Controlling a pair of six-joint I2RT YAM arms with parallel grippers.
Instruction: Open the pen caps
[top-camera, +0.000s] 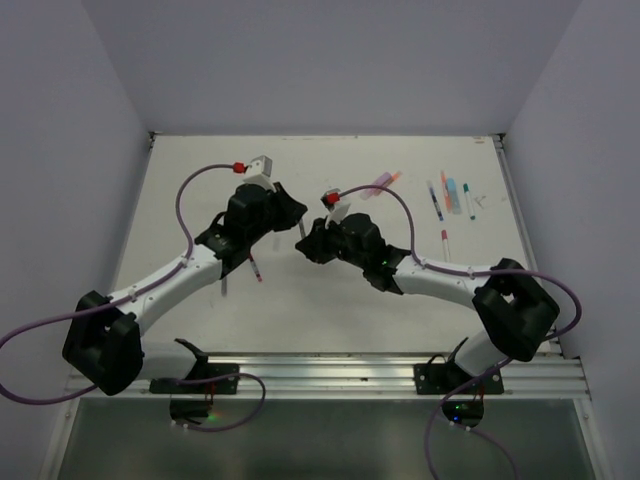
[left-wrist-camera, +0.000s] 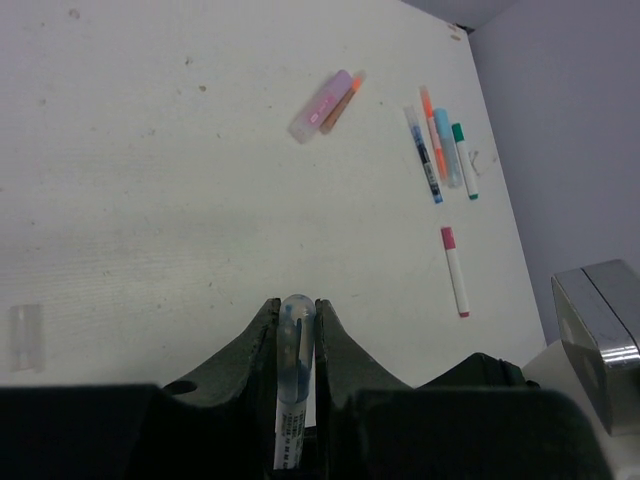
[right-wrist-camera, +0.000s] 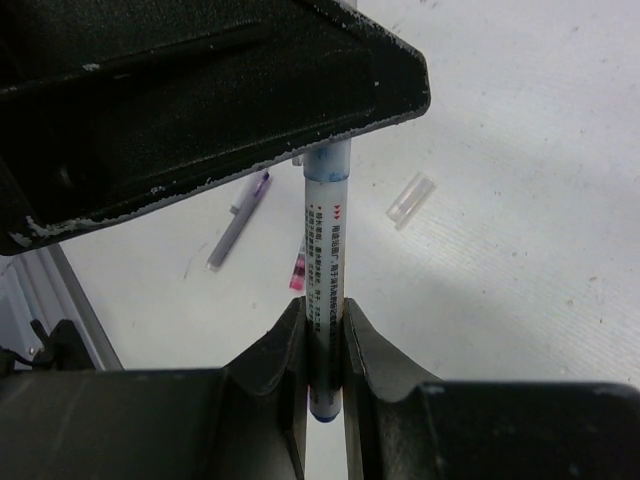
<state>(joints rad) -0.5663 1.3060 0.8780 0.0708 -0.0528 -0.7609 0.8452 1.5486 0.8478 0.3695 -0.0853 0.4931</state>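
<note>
A white-bodied pen (right-wrist-camera: 325, 230) with printed text is held between my two grippers above the middle of the table. My left gripper (left-wrist-camera: 297, 305) is shut on its translucent light-blue cap (left-wrist-camera: 297, 345), which still sits on the pen. My right gripper (right-wrist-camera: 322, 312) is shut on the pen's body near its blue tail end. In the top view the left gripper (top-camera: 288, 218) and right gripper (top-camera: 312, 240) face each other, almost touching. A short piece of the pen shows between them there.
A pink-purple pen (left-wrist-camera: 322, 105) lies beside an orange one. Several pens (left-wrist-camera: 440, 150) lie together at the far right, with a white pen with pink ends (left-wrist-camera: 455, 270) nearer. A clear loose cap (right-wrist-camera: 412, 200), a grey pen (right-wrist-camera: 235, 225) and a pink-red pen (right-wrist-camera: 300, 270) lie under the left arm.
</note>
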